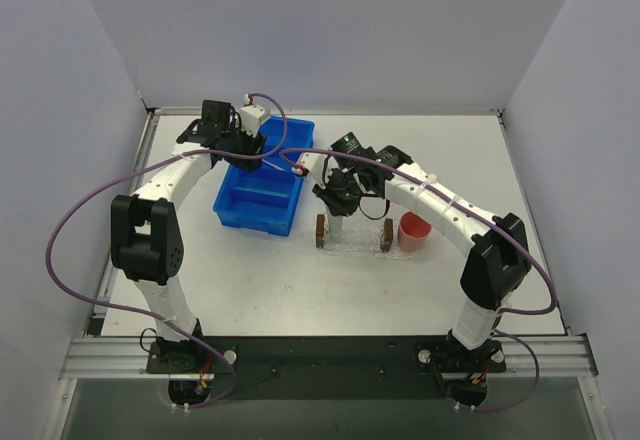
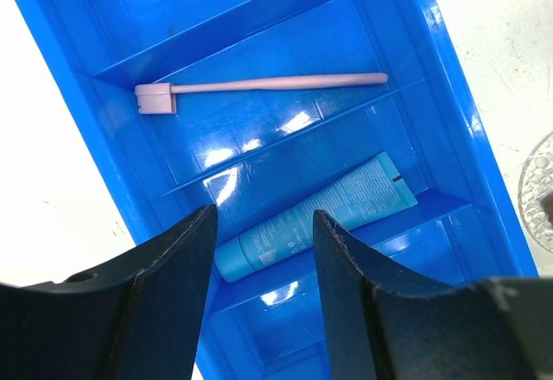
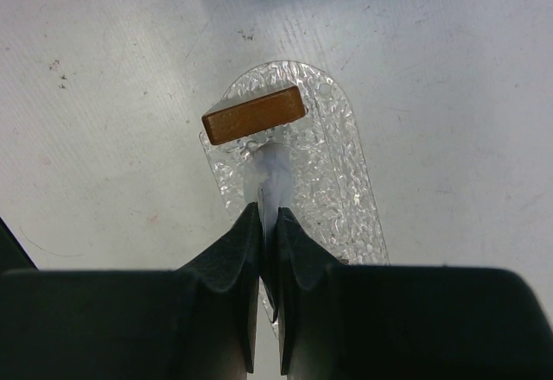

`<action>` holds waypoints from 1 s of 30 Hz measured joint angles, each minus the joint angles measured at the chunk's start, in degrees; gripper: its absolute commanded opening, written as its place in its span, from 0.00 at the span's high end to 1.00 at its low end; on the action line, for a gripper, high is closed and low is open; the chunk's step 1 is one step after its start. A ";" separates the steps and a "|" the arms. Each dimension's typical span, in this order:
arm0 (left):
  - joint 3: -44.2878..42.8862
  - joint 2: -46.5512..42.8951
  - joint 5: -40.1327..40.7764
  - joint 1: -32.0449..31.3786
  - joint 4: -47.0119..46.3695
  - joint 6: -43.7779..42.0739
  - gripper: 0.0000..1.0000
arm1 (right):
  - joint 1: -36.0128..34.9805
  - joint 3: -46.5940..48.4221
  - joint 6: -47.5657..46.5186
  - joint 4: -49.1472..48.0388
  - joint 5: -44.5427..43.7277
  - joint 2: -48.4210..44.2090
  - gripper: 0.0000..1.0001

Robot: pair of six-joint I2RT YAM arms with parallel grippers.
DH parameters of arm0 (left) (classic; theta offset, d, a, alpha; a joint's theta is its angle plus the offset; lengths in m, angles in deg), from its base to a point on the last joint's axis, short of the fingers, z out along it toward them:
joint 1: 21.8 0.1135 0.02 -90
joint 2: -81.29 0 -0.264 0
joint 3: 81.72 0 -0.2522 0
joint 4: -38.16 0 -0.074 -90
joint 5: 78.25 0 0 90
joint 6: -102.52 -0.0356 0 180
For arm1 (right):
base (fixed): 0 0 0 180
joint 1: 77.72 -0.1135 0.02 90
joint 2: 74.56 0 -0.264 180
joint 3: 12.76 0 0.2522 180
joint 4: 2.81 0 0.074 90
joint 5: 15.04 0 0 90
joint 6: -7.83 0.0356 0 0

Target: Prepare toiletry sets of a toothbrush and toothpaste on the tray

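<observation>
Right pincer (image 3: 268, 218) pinches pale flat toothpaste (image 3: 275, 169) over glittery tray (image 3: 339, 177).

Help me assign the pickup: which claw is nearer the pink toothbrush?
Left. The left claw hangs open over the blue bin, the toothbrush just beyond its tips. The right claw is off over the clear tray, pinching a pale tube.

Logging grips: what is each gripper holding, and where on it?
Left gripper: nothing, open above the blue bin. Right gripper: pinching a pale flat tube, likely toothpaste, over the tray; which end cannot be told.
</observation>
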 measured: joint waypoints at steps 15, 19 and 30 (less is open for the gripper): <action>0.00 0.00 -0.09 0.00 0.37 -0.02 0.42 | 0.00 -1.36 0.02 -1.46 -0.07 -0.28 1.00; 0.00 0.00 -0.24 0.00 0.42 -0.02 0.42 | 0.00 -1.95 0.02 -1.88 -0.13 -0.85 1.00; 0.00 0.02 -0.31 0.00 0.42 -0.02 0.42 | 0.00 -2.58 0.02 -2.16 -0.31 -1.07 0.91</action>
